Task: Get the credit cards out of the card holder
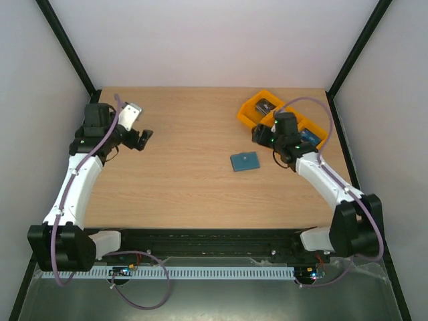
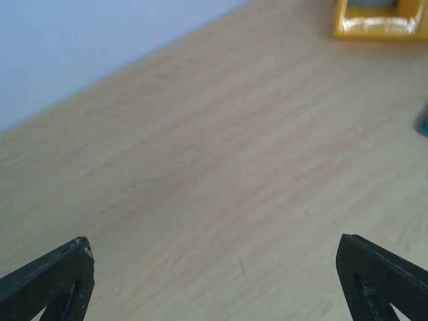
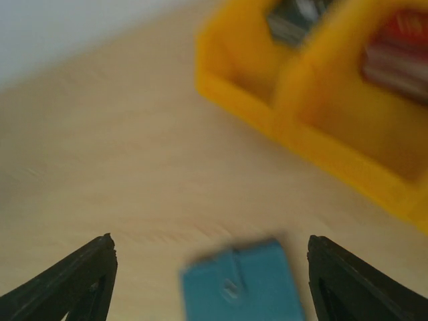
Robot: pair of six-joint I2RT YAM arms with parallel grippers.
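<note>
At three o'clock on the worktop, the card holder, judged light and slick, is best edge-pinched by the right end effector, jaws apart.

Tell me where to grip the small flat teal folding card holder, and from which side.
Probably from straight above, pinching the teal card holder across its two opposite side edges. It lies flat and closed on the wooden table, too thin for a sideways approach, and it sits below the open right gripper.
</note>
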